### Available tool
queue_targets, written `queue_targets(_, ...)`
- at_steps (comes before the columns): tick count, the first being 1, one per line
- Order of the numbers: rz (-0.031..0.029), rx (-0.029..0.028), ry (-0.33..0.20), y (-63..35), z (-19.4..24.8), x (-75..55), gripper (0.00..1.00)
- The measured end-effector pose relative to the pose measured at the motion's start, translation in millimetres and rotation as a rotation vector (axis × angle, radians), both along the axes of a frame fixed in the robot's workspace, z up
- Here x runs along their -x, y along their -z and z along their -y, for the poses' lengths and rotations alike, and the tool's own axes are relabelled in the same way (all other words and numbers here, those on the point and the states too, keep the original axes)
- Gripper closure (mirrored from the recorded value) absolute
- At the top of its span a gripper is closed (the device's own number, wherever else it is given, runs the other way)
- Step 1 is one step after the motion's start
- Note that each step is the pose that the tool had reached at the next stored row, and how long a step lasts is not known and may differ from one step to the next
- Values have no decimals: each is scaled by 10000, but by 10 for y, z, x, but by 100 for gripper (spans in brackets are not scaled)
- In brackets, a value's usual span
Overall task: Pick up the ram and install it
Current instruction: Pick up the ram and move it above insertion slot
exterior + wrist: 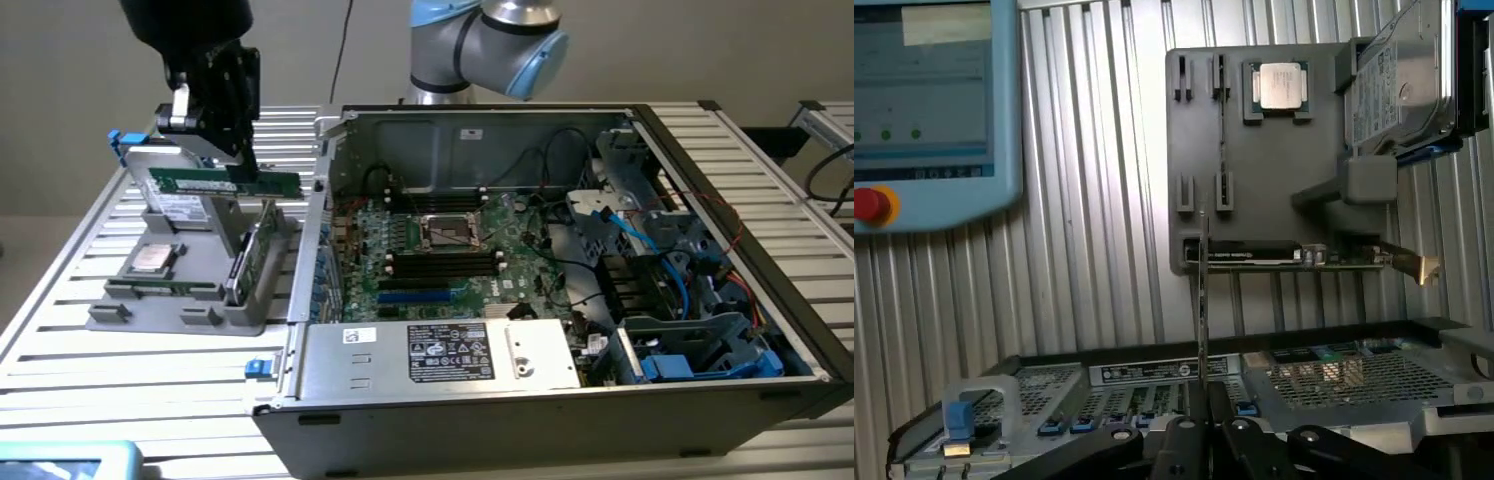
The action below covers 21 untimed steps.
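Observation:
The ram (pixel 222 183) is a thin green stick held level above the grey parts holder (pixel 174 300), at the exterior view's left. My gripper (pixel 235 160) is shut on its upper edge. In the wrist view the ram (pixel 1201 300) appears edge-on as a thin line rising from my gripper (pixel 1202 415). The open computer case (pixel 561 380) lies to the exterior view's right of the ram. Its motherboard (pixel 427 215) shows black memory slots (pixel 441 266) below the processor socket.
The holder (pixel 1274 180) carries a processor (pixel 1279 85), a hard drive (pixel 1404 85) and a green card with a metal bracket (pixel 1294 256). A teach pendant (pixel 924 100) with a red button lies on the slatted table. Cables and drive cages crowd the case's right side (pixel 654 260).

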<state>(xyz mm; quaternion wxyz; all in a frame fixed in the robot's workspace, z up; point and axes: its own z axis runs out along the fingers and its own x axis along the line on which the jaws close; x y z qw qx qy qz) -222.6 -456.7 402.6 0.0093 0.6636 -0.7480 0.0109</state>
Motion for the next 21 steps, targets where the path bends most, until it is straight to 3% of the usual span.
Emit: queue_targets(21,-1,1,0,-1,17,-954,88)
